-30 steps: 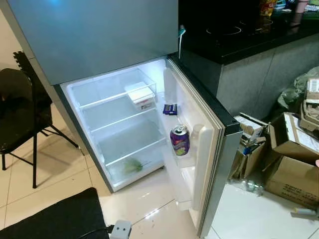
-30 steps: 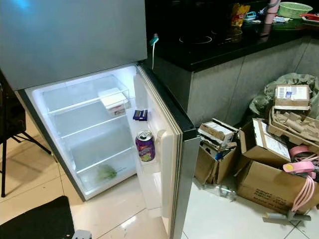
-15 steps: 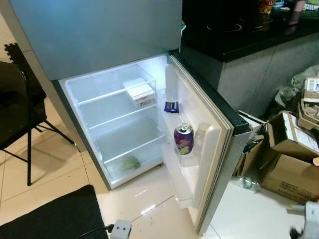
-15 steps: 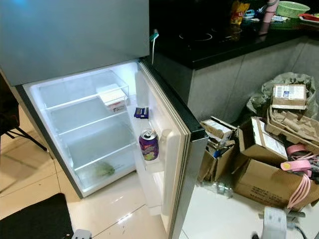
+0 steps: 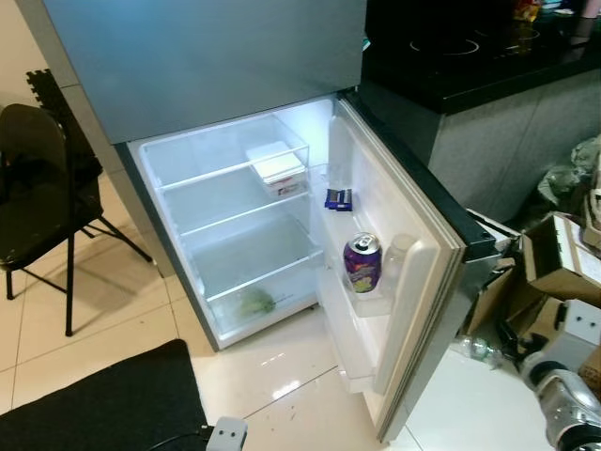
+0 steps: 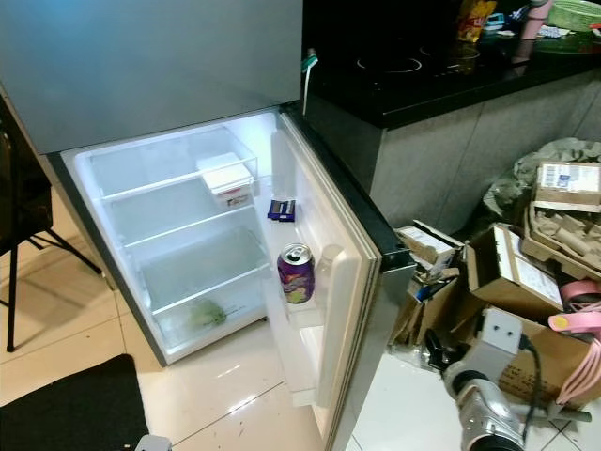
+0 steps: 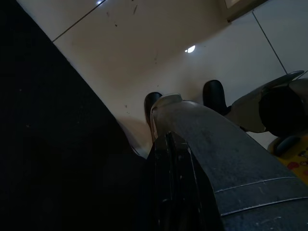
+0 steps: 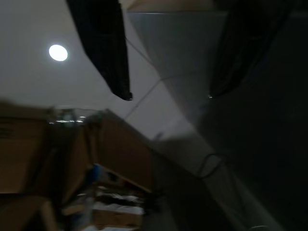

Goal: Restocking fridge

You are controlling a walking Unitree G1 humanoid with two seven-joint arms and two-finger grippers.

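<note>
The fridge's (image 5: 225,85) lower compartment stands open, its door (image 5: 413,254) swung out to the right. A purple drink can (image 5: 362,263) stands upright in a door shelf, with a small blue packet (image 5: 338,198) on the shelf above it. A white box (image 5: 277,169) sits on the top glass shelf, and something green (image 5: 254,303) lies in the bottom drawer. My right arm (image 6: 484,395) is raised at the lower right, beside the door's edge. In the right wrist view my right gripper (image 8: 168,95) is open, with nothing between its fingers (image 8: 103,43). My left gripper (image 7: 169,163) hangs shut over the floor.
Opened cardboard boxes (image 6: 507,272) and clutter crowd the floor right of the door. A black counter (image 6: 423,75) runs to the right of the fridge. A dark folding chair (image 5: 38,197) stands at the left. A black mat (image 5: 103,404) and the camera mount on my left arm are in front.
My right arm has risen into view at the lower right. The camera has shifted, so the fridge sits further right in the picture. Nothing in the fridge has moved.
</note>
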